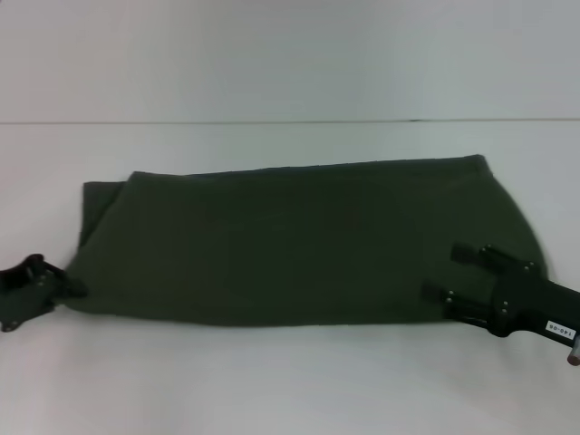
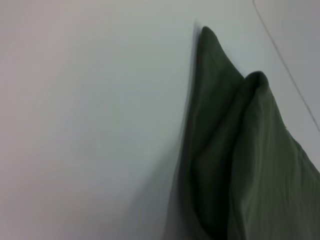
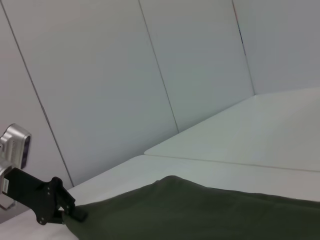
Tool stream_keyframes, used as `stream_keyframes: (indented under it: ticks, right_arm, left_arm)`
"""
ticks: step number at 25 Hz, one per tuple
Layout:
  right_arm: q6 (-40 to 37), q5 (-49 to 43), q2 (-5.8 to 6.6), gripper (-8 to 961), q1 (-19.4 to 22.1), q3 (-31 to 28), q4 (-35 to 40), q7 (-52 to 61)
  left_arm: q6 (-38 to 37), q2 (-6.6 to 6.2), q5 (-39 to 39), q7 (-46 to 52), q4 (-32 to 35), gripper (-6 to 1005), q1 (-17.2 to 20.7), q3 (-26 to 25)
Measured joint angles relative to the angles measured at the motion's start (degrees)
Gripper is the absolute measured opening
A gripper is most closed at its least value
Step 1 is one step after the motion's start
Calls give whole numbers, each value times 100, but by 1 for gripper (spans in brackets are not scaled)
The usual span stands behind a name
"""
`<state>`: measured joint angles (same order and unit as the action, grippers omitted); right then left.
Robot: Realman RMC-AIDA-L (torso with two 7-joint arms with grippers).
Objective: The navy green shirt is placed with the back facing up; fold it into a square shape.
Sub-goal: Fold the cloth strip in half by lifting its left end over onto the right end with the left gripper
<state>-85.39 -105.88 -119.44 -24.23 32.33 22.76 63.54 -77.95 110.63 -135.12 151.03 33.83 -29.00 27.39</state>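
Note:
The dark green shirt [image 1: 290, 240] lies on the white table [image 1: 290, 381], folded into a long band that runs from left to right. One layer is folded over at its left end, which shows as a doubled edge [image 2: 250, 165] in the left wrist view. My right gripper [image 1: 442, 272] hovers open over the shirt's right end, its two black fingers spread above the cloth. My left gripper [image 1: 68, 288] sits at the shirt's near left corner, touching the edge of the cloth. The right wrist view also shows the left gripper [image 3: 72, 214] against the shirt [image 3: 200, 215].
Bare white tabletop [image 2: 90, 125] surrounds the shirt on all sides. A seam in the table [image 1: 272, 121] runs across behind the shirt. Pale wall panels [image 3: 150, 75] stand beyond the table.

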Motion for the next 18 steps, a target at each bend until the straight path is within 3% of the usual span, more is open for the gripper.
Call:
stream_keyframes:
  ticks: [8, 14, 18]
  right_arm:
    - [-7, 7, -9, 946, -71, -8, 0, 8]
    - [-7, 7, -9, 947, -78, -8, 0, 9]
    - [0, 6, -9, 947, -94, -8, 0, 9]
  left_arm:
    - [88, -208, -7, -14, 366, 36, 206, -351]
    - [181, -459, -108, -51, 517, 37, 352, -902]
    - [209, -504, -194, -86, 544, 36, 352, -1054]
